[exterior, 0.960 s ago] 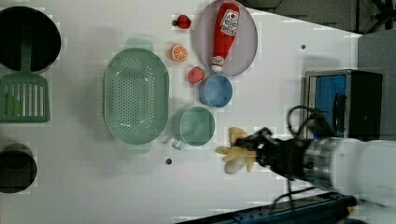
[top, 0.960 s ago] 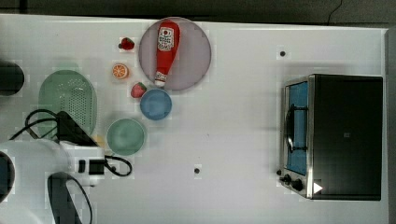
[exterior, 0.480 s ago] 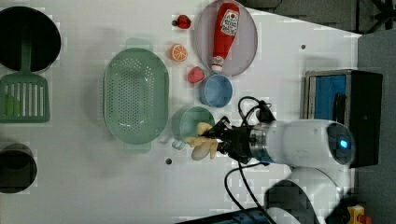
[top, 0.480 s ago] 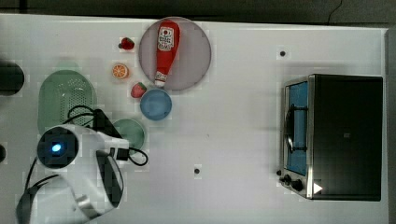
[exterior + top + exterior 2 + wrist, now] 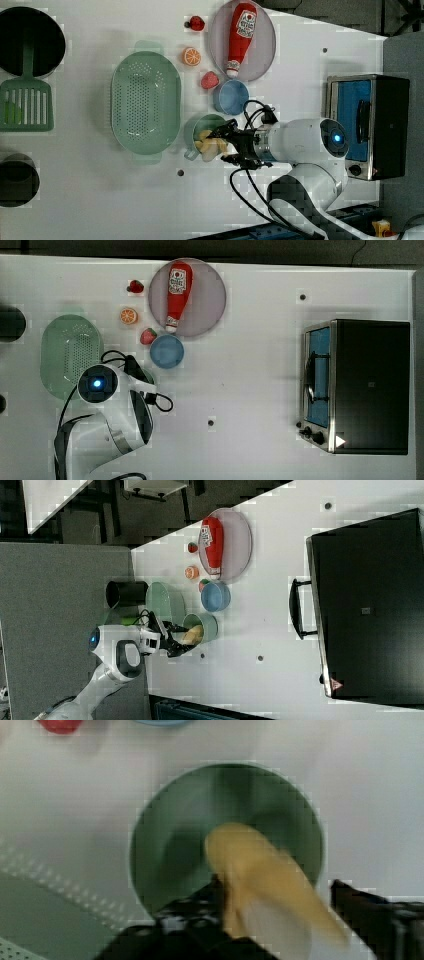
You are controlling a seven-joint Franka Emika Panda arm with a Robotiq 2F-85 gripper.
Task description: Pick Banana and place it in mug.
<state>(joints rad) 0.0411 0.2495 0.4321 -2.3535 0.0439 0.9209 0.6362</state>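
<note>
The release step is in hand: the gripper (image 5: 223, 145) is positioned over the mug (image 5: 196, 131), and the banana (image 5: 210, 146) is seen at the mug's rim, its tip pointing into the opening. In the wrist view the gripper's fingers (image 5: 372, 907) are spread wide on either side of the banana (image 5: 260, 870), which is blurred, so it is judged to be dropping free and not pinched. Whether it has settled inside cannot be told.

Next, a straight lift clear of the mug is called for, and a check that the banana has gone in.

Room is tight on two sides: the green basket (image 5: 145, 107) is just beside the mug in the left view, and the blue cup (image 5: 231, 96) stands near. Open counter (image 5: 150, 200) is offered towards the left view's bottom.
</note>
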